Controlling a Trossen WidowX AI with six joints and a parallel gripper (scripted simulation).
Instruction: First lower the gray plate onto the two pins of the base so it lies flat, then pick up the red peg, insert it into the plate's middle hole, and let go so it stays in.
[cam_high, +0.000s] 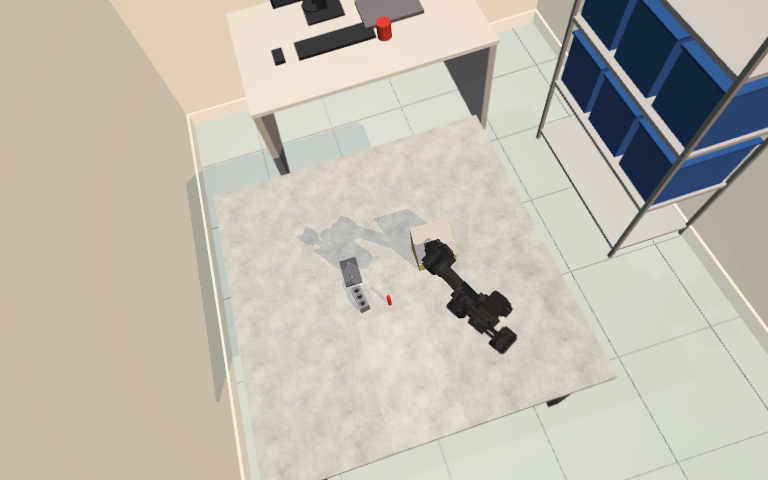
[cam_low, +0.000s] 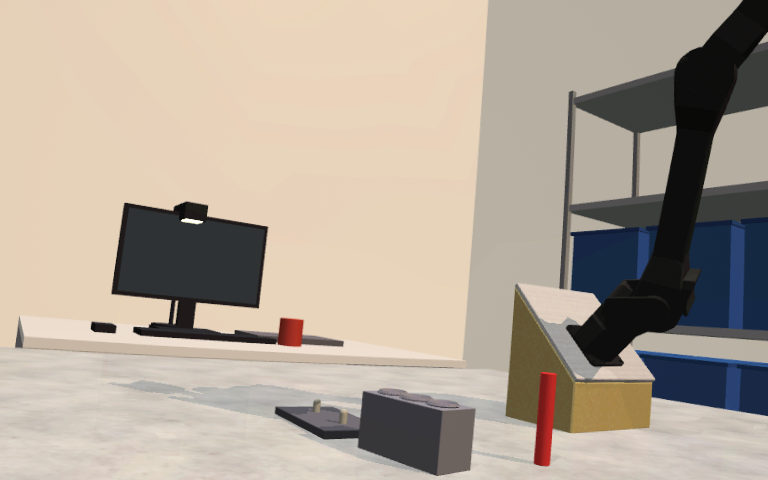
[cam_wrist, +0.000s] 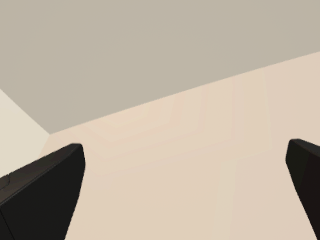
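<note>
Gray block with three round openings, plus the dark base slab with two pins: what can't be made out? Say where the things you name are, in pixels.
- Gray block (cam_high: 364, 308) (cam_low: 399, 433): underside faces down in top and exterior; opening depth too small in top, too oblique in exterior.
- Dark base slab (cam_high: 350, 266) (cam_low: 323, 422): one end hidden behind the block in exterior.

So there's a desk (cam_high: 317, 79) (cam_low: 237, 351) with a monitor (cam_low: 189, 257), keyboard (cam_high: 334, 41), and red mug (cam_high: 383, 29) (cam_low: 290, 332), plus blue bins (cam_high: 645, 59) (cam_low: 608, 266) on a shelf rack (cam_high: 557, 65) (cam_low: 568, 186).
</note>
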